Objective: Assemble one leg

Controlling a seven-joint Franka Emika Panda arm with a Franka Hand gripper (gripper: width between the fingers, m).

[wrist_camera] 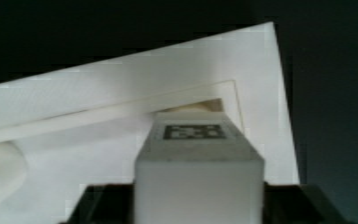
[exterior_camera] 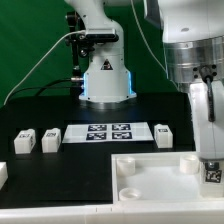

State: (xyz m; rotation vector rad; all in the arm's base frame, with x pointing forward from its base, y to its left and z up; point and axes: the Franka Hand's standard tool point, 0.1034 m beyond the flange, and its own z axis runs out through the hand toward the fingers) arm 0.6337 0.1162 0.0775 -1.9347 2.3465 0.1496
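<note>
Gripper (exterior_camera: 210,160) fingers clamp a white leg (wrist_camera: 201,160) at the exterior view's right edge, about four o'clock from the marker board (exterior_camera: 108,133), holding it upright over the large white tray-like piece (exterior_camera: 160,183) with round corner sockets. From the wrist camera the leg's tagged face (wrist_camera: 197,131) shows between the dark fingertips (wrist_camera: 105,205), with the tray's white surface beneath. Three more tagged legs rest on the black table (exterior_camera: 40,108): two (exterior_camera: 24,142) (exterior_camera: 50,139) at nine o'clock from the marker board, one (exterior_camera: 164,134) at three o'clock.
</note>
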